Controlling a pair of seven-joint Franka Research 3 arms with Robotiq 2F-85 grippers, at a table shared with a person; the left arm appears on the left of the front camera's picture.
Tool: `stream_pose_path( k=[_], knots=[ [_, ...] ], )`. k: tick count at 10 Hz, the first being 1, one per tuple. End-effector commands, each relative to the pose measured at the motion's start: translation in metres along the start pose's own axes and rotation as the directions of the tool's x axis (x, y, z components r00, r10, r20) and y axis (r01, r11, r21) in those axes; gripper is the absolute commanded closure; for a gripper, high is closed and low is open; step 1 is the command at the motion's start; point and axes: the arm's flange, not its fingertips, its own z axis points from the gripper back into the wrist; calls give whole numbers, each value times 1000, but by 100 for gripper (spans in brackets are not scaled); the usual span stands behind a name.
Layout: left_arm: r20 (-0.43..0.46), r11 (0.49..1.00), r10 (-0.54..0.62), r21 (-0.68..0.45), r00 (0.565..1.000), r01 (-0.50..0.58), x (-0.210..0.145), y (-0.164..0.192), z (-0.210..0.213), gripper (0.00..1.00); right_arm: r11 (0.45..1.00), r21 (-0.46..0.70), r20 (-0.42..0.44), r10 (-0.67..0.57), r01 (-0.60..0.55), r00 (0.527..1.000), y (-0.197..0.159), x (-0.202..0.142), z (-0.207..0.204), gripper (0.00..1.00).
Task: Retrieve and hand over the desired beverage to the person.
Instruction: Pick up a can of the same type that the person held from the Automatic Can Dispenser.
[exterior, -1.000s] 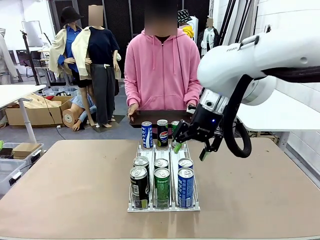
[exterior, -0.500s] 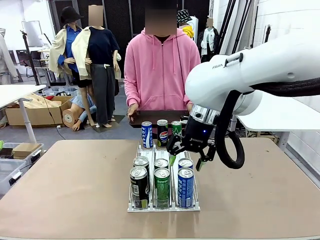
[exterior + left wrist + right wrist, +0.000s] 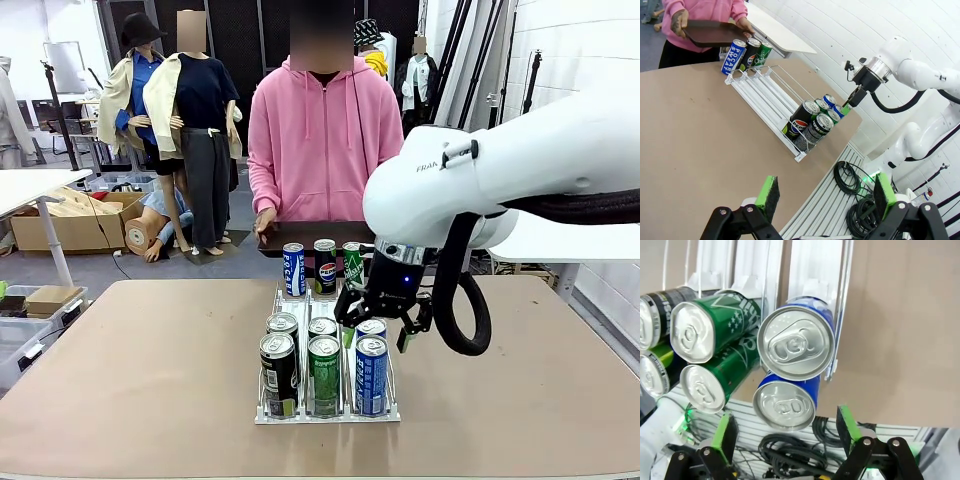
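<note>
Blue cans (image 3: 795,342) just below the right gripper (image 3: 785,412), its jaws spread wide.

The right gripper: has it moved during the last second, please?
Yes: the right gripper has come down over the white rack, now above its near blue cans.

Right arm (image 3: 470,180): swings in from my right side, lower over the rack (image 3: 330,416).
Right fingers (image 3: 347,330): lower than before, still above the near blue cans (image 3: 371,375).
</note>
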Motion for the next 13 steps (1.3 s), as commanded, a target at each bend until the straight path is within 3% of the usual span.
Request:
stream_pose_path(
  k=[1,4,13],
  knots=[
    [14,1000,-5,-10,1000,5,0,-2,2,0,998,-64,58,-26,29,998,5,-7,-9,0],
    [14,1000,-5,-10,1000,5,0,-2,2,0,994,-101,82,-26,34,996,7,-7,-12,0],
    [14,1000,-5,-10,1000,5,0,-2,2,0,990,-143,52,2,5,999,20,5,-24,0]
  ],
)
